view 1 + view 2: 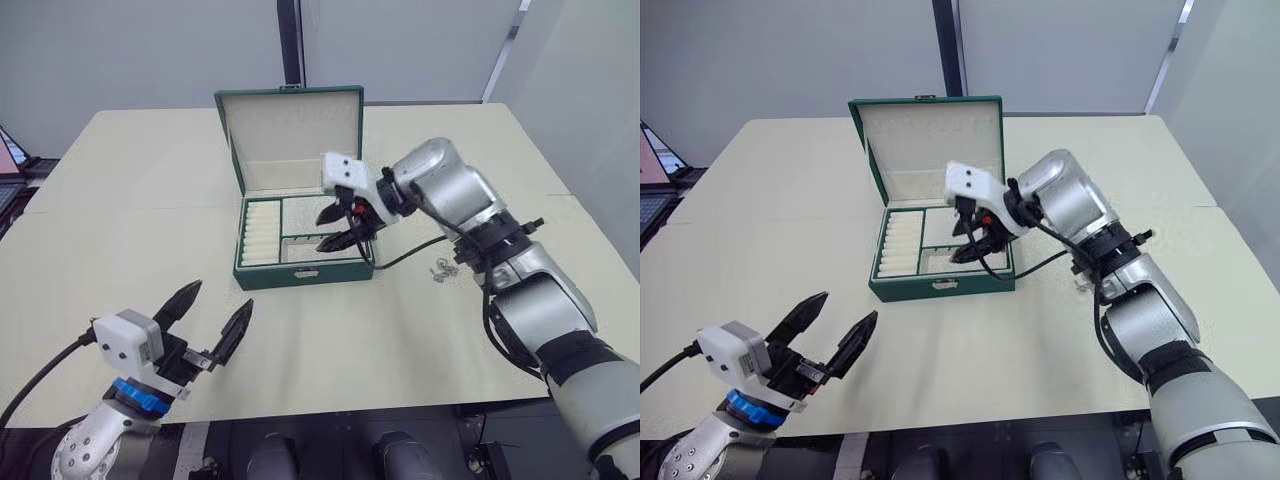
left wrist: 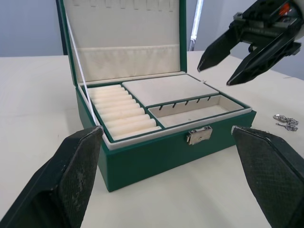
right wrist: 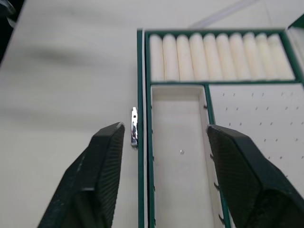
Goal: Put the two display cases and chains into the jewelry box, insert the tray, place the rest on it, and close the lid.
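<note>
The jewelry box [image 1: 300, 250] stood open near the middle of the pale table [image 1: 150, 200], its lid [image 1: 290, 135] raised upright at the 12 o'clock side, cream lining facing forward. The tray [image 2: 161, 107] sat inside the box, with the ribbed ring-slot rolls [image 1: 260, 240] at 9 o'clock, a flat padded section beyond and a long narrow compartment along the front, behind the small metal latch [image 2: 198, 135]. The right claw [image 1: 338, 228] hovered over the box's front right part, its black fingers spread and holding nothing. At 3 o'clock of the box, apart from it, a small cluster of silver jewelry [image 1: 443, 269] lay on the table just beside the right arm. The left claw [image 1: 208, 322] hung at 7 o'clock of the box, well apart from it, fingers spread wide and empty.
</note>
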